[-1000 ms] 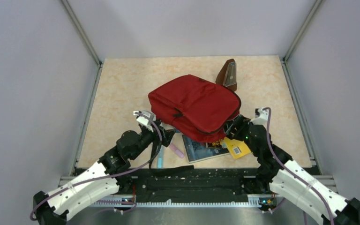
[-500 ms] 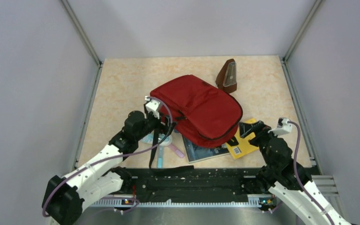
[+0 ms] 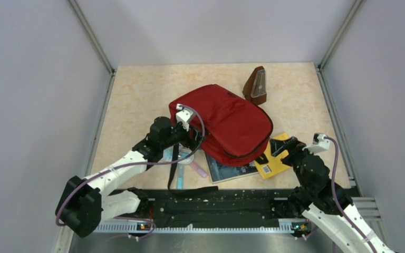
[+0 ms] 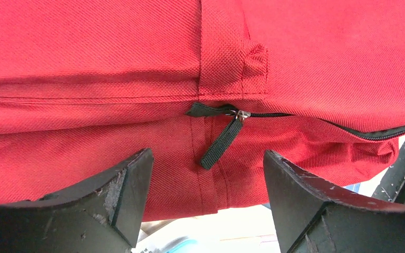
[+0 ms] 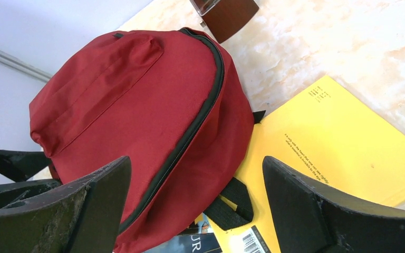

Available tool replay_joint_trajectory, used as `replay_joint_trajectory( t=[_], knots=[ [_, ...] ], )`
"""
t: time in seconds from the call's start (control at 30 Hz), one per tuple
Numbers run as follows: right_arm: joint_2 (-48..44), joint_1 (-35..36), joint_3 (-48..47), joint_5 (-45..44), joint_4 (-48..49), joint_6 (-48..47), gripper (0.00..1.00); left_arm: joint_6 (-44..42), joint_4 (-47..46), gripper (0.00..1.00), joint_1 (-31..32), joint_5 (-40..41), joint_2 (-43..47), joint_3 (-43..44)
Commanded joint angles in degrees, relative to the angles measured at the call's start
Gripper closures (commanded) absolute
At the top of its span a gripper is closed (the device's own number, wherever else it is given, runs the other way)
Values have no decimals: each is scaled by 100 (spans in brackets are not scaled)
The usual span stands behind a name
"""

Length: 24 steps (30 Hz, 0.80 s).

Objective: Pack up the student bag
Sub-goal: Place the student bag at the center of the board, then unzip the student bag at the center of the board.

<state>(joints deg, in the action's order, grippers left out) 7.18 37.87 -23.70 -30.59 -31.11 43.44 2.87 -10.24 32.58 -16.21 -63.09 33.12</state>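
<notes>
The red student bag [image 3: 224,121] lies on the table's middle, over a dark book [image 3: 225,169] and a yellow book [image 3: 272,161]. My left gripper [image 3: 194,138] is open at the bag's near-left side. In the left wrist view the bag [image 4: 111,58] fills the frame and its black zipper pull [image 4: 220,142] hangs between the open fingers [image 4: 132,184]. My right gripper [image 3: 280,147] is open and empty over the yellow book, near the bag's right edge. The right wrist view shows the bag [image 5: 132,105], its black strap loop [image 5: 232,203] and the yellow book [image 5: 337,142].
A brown pyramid metronome [image 3: 257,84] stands behind the bag, also at the top of the right wrist view [image 5: 227,13]. A pink pen [image 3: 198,169], a light blue item [image 3: 180,176] and a black strap [image 3: 173,164] lie near the left arm. Walls enclose the table.
My left gripper has advanced up to the bag's left side. My right gripper has pulled back from the bag's near-right edge to over the yellow book. The bag has shifted slightly.
</notes>
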Motion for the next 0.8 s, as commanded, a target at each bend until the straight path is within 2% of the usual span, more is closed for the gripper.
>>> replay_joint_trajectory(
  t=[0.0,0.2,0.4,0.63,0.67,0.77],
  knots=[
    [-30,37,-71,20,105,-134,8,-139,-411,20,-17,-365,-161,203],
    [-15,37,26,61,172,-85,8,-106,-560,43,-12,-397,-267,124],
    [18,37,157,141,272,-2,8,12,-704,55,-3,-545,-424,120],
    [190,36,206,377,414,-3,8,153,-769,97,66,-603,-381,58],
    [252,37,213,403,446,-46,8,178,-787,100,95,-561,-319,22],
    [440,37,218,481,511,-75,8,292,-688,100,212,-247,-81,-33]
  ],
)
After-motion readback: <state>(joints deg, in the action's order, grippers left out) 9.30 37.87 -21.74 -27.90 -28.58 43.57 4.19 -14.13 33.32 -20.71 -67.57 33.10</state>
